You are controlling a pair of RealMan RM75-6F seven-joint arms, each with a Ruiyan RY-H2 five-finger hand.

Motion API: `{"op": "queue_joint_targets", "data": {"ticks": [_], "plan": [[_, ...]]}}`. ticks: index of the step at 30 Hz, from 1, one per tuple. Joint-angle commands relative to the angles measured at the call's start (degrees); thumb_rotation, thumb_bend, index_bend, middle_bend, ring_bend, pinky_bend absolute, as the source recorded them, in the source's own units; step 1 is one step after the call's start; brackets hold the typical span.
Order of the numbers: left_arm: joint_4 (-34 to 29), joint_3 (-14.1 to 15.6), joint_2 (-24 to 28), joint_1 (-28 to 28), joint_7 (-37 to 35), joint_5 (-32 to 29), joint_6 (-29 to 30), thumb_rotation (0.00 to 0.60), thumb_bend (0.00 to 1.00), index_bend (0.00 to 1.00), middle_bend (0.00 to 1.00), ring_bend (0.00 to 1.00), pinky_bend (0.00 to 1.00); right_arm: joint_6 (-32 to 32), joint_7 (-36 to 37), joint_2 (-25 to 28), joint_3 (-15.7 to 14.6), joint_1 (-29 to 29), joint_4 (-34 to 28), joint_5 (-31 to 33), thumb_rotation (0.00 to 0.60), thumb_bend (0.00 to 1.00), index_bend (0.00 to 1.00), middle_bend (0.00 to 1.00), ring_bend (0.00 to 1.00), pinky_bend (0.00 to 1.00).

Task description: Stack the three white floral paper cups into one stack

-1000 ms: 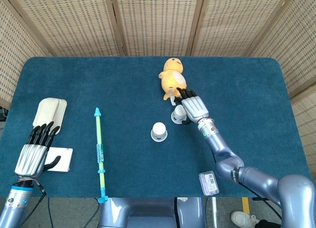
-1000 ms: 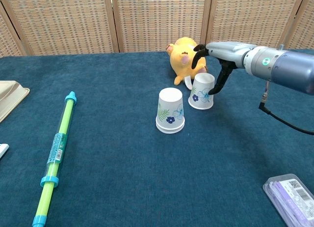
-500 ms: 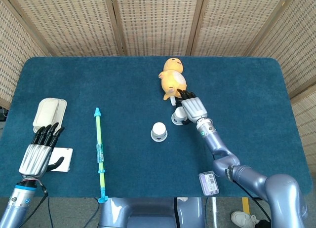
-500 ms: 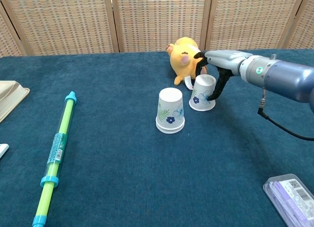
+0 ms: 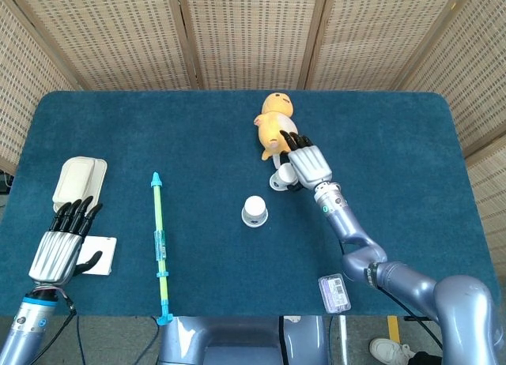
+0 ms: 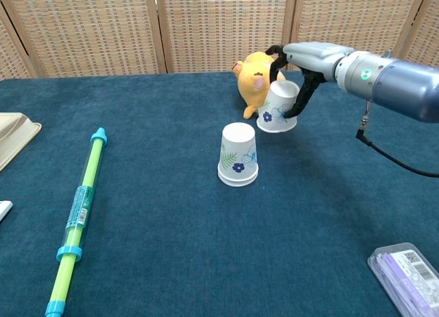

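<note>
Right hand (image 6: 296, 77) pinching tilted floral cup (image 6: 278, 107) above table, stacked cups (image 6: 238, 154) near, left hand (image 5: 57, 247) spread

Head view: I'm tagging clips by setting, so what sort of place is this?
Probably a lab or demo booth: a table under blue cloth, woven screens behind it, and unrelated props such as a plush toy.

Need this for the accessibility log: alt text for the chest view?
The right robot hand holds a tilted, upside-down floral cup lifted in front of a yellow plush. Another floral cup stands upside down on the blue table, with a green tube at left.
</note>
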Motion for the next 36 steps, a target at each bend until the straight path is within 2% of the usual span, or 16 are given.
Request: {"op": "queue_joint_targets", "data": {"ticks": [1,6,14,26,36], "plan": [[-0.2,-0.1,0.2,0.3,-0.1,0.5,0.2,0.600,0.26,0.06,0.00,0.00,0.04,2.8,-2.8,3.8,1.2,-0.7,-6.4,0.4,0.600,0.27,0.49,0.07,0.00,0.17],[-0.7,-0.1,0.5,0.7,-0.3,1.3,0.2,0.600,0.26,0.06,0.00,0.00,0.04,5.5,-6.8,8.3,1.6,-2.1,-16.3,1.3,0.600,0.27,0.49,0.06,0.00,0.17],[-1.5,0.0,1.4,1.5,-0.8,3.0,0.8,0.600,0.26,0.06,0.00,0.00,0.04,8.2,-12.9,12.0,1.8,-2.9,-28.6,4.1,0.600,0.27,0.49,0.06,0.00,0.17],[-2.3,-0.5,2.2,1.8,-1.7,3.4,-0.4,0.600,0.26,0.06,0.00,0.00,0.04,9.9,-19.3,12.9,0.2,-2.5,-36.1,7.5,0.600,0.27,0.49,0.05,0.00,0.17],[-2.4,-1.1,2.6,2.0,-2.4,3.8,-0.8,0.600,0.26,0.06,0.00,0.00,0.04,9.5,-19.7,9.3,-1.6,-1.3,-34.0,8.7,0.600,0.27,0.49,0.05,0.00,0.16]]}}
